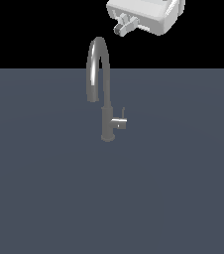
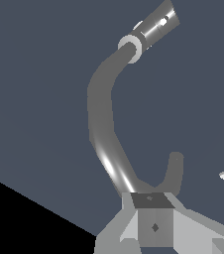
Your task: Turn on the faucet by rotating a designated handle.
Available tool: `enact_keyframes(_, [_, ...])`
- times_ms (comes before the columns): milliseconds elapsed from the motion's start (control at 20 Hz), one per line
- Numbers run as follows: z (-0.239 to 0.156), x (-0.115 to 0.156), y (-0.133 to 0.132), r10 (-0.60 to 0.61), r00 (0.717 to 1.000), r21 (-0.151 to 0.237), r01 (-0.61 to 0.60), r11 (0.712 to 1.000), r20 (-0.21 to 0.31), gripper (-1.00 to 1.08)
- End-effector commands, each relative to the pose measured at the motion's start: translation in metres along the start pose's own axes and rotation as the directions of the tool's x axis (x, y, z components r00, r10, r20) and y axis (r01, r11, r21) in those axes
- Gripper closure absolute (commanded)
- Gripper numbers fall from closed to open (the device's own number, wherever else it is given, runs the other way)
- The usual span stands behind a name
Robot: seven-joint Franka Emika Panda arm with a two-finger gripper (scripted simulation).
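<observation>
Gripper (image 2: pixel 153 233) nearest the lens, above the faucet (image 1: pixel 104 99); nothing turned yet.
Its fingers look near together and empty, though I cannot tell for sure. The handle (image 1: pixel 119 122), at the column's three o'clock, stands untouched; approach, grasp and rotation remain.

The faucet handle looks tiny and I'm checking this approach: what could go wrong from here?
1. The gripper hangs above the faucet, near its arched spout; descending, it may strike the arch.
2. The handle is a short stub with a thin lever, so the fingers might miss or slip.
</observation>
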State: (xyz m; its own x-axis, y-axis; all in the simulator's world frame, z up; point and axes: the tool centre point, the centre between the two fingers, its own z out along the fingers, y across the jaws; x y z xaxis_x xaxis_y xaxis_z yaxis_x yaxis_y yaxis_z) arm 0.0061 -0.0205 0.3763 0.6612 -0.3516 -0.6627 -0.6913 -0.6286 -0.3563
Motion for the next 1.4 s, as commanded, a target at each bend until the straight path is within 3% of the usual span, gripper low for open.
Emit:
enact_keyframes(0, [0.002,0.019,-0.001,0.045,0.998,0.047,-0.047,0.998,0.043,1.08])
enact_keyframes(300, [0.011,0.067,0.0,0.149,0.976,0.155,-0.173,0.973,0.159,1.08])
enact_keyframes(550, [0.024,0.11,0.005,0.229,0.934,0.239,-0.297,0.925,0.273,1.08])
enact_keyframes(950, [0.059,0.178,0.019,0.324,0.82,0.337,-0.507,0.793,0.473,1.08])
enact_keyframes(1350, [0.093,0.22,0.031,0.354,0.71,0.368,-0.648,0.667,0.608,1.08])
